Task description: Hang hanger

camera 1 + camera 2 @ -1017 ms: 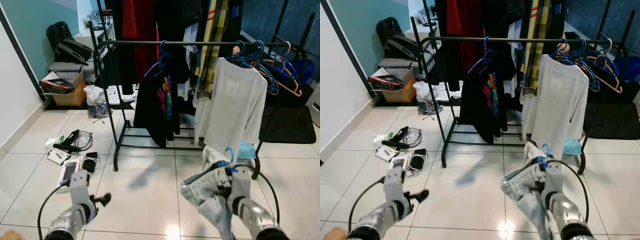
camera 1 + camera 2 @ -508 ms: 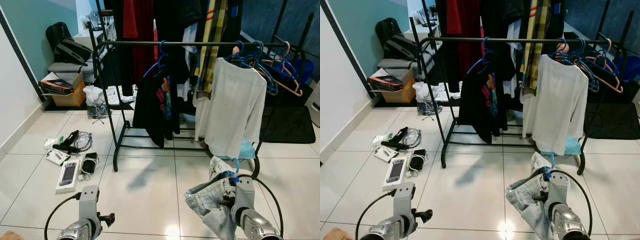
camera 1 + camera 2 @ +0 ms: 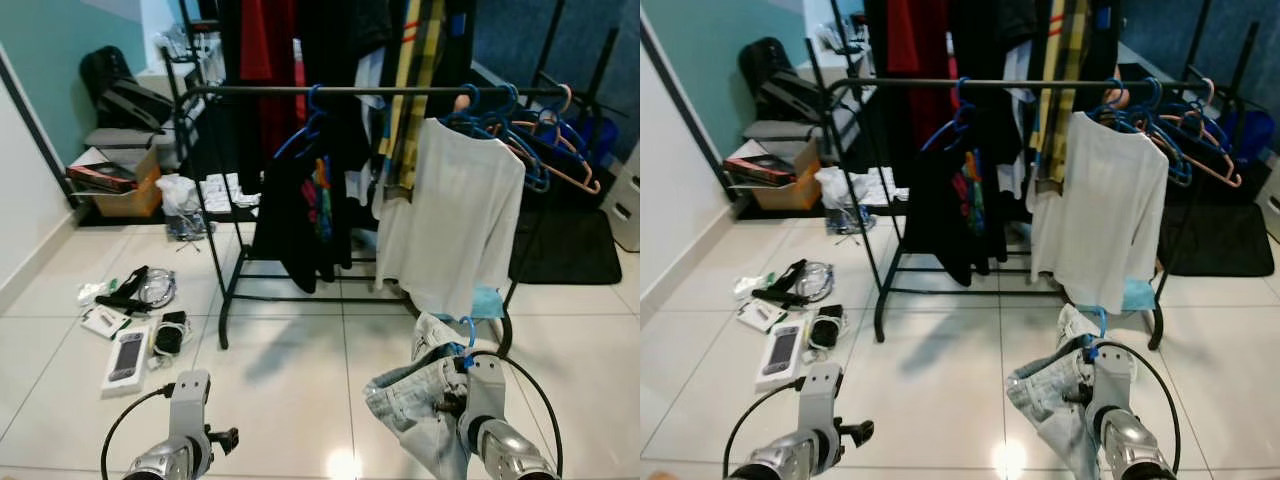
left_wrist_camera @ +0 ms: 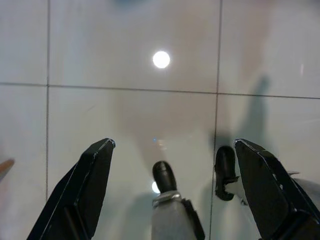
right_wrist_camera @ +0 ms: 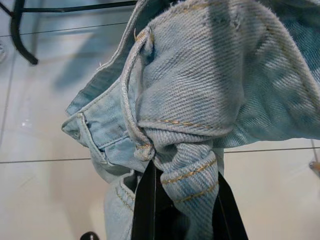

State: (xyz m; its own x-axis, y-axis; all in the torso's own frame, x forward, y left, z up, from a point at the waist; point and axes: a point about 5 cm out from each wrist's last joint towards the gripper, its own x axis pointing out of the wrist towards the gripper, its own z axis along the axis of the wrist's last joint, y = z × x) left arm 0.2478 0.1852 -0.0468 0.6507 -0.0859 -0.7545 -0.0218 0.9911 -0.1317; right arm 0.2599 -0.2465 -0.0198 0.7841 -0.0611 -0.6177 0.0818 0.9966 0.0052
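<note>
A black clothes rack with its rail [image 3: 350,90] stands ahead, hung with a black garment [image 3: 295,215], a white shirt [image 3: 450,230] and several blue and pink hangers [image 3: 525,135] at its right end. Low in front of the rack, my right gripper [image 5: 182,210] is shut on light blue jeans [image 3: 415,400]. The jeans hang from a blue hanger whose hook [image 3: 468,328] sticks up above my wrist. The denim hides the fingertips. My left gripper [image 4: 173,143] is open over bare floor tiles at the lower left [image 3: 225,438], with nothing between its fingers.
Gadgets and cables [image 3: 130,320] lie scattered on the floor at the left. A cardboard box [image 3: 110,180] and bags stand at the back left. A black mat [image 3: 565,245] lies behind the rack on the right, and a white unit [image 3: 628,200] stands at the right edge.
Both arms sit lower in view than a second ago, the left one most. The jeans stay in the right gripper. The camera has shifted slightly.
</note>
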